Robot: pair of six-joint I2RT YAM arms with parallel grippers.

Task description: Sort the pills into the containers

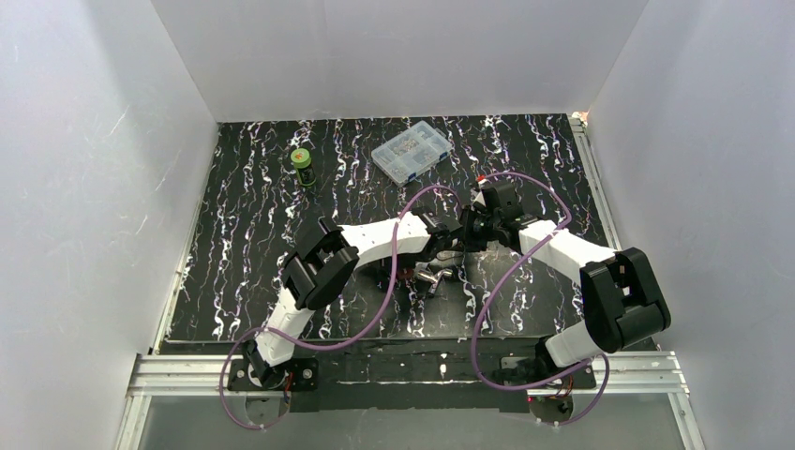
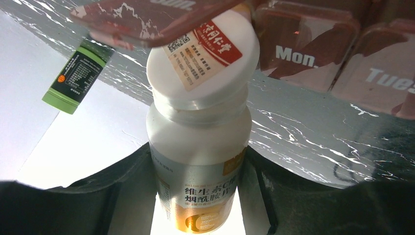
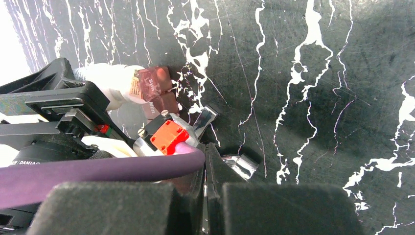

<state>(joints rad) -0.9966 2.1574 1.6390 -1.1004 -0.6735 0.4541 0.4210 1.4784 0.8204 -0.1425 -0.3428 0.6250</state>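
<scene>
1. The left pincer [image 2: 198, 182] holds a white bottle [image 2: 198, 137] by its body, one finger on each side. The bottle's cap [image 2: 205, 54] points at the case [image 2: 313, 54].
2. The case lies on the bench [image 3: 342, 73] between the two arms. Its lids are marked by day, and the Sun lid [image 2: 147, 17] stands raised just over the cap.
3. The right pincer [image 3: 205, 196] is closed on nothing and hangs near the case, beside a shiny metal piece [image 3: 241, 165].
4. The cap looks to be flipped open, so I judge the step in hand to be pouring pills into the open Sun cell.
5. To do it well, keep the left grip firm and low on the body so the neck stays free.
6. Keep the right pincer clear of the cap. Pour without pushing the bottle into the raised lid.
7. Risk: the case is light and the lid is thin, so a nudge could shift or shut it.
8. Tilt the bottle only a little, with its mouth over the open cell, not over Mon.
9. The green bottle [image 2: 78, 76] stands well apart and needs no care.
</scene>
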